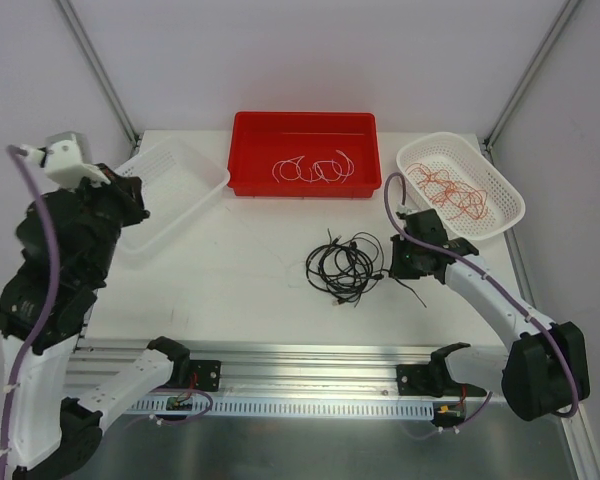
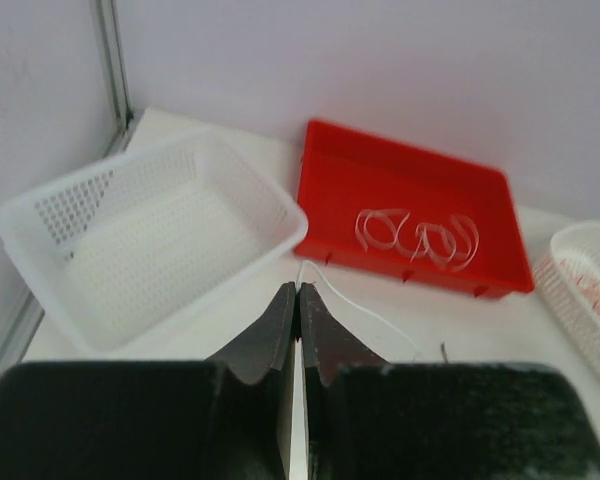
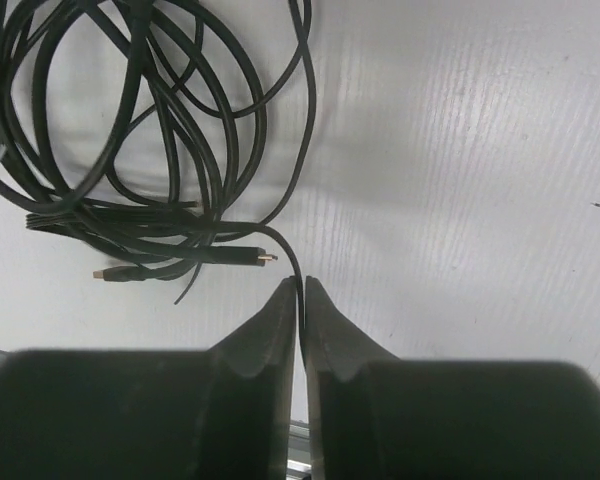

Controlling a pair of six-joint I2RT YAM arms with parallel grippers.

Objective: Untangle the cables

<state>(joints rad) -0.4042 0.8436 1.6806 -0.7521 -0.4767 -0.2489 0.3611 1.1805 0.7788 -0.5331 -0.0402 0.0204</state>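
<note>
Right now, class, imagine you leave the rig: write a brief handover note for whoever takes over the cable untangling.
Left fingers: shut on a white cable.
Right fingers: shut on a black cable from the black tangle on the table.
Done: white cables in red tray, red-orange cables in oval basket.
Left: separate the black tangle; place the held white cable.

White shells (image 1: 485, 295), black joints (image 1: 75, 235) — purple hose (image 1: 50, 235) per arm (thin); left pincer (image 2: 298, 290), right pincer (image 3: 302, 285) matte black.

The black cables (image 3: 120, 232) run off the right wrist view's top edge. A white cable (image 2: 352, 303) hides between the left gripper's (image 2: 298, 290) fingers.
</note>
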